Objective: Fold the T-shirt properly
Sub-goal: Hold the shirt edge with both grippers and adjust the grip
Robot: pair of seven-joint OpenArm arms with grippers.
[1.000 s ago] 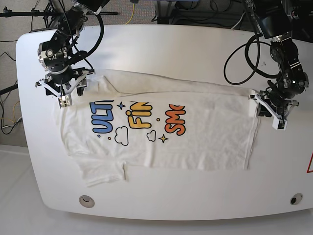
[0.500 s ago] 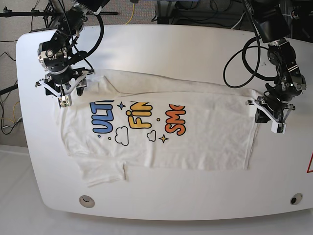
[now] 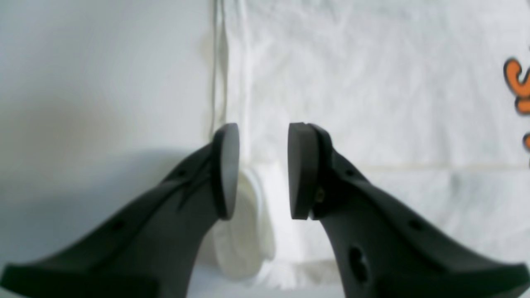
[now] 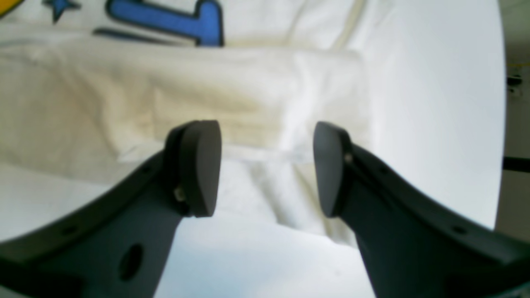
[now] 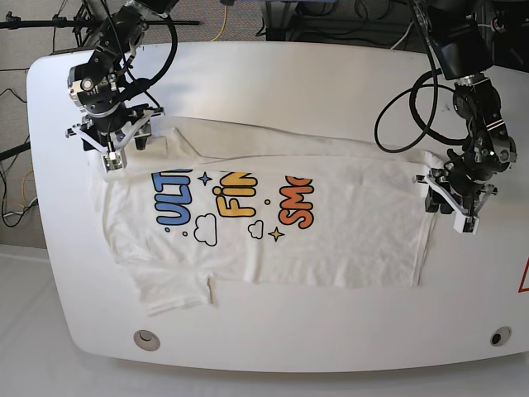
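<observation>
Lying flat on the white table (image 5: 331,83), the T-shirt (image 5: 331,223). Left wrist view: left gripper (image 3: 263,169) parted, empty, over the shirt's hem. Right wrist view: right gripper (image 4: 265,165) wide, empty, above the folded sleeve.

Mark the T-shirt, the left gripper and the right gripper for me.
T-shirt (image 5: 347,227), base view, plain white body panel.
Left gripper (image 3: 263,169), left wrist view, gap midway between the fingertips.
Right gripper (image 4: 267,167), right wrist view, gap midway between the fingertips.
</observation>
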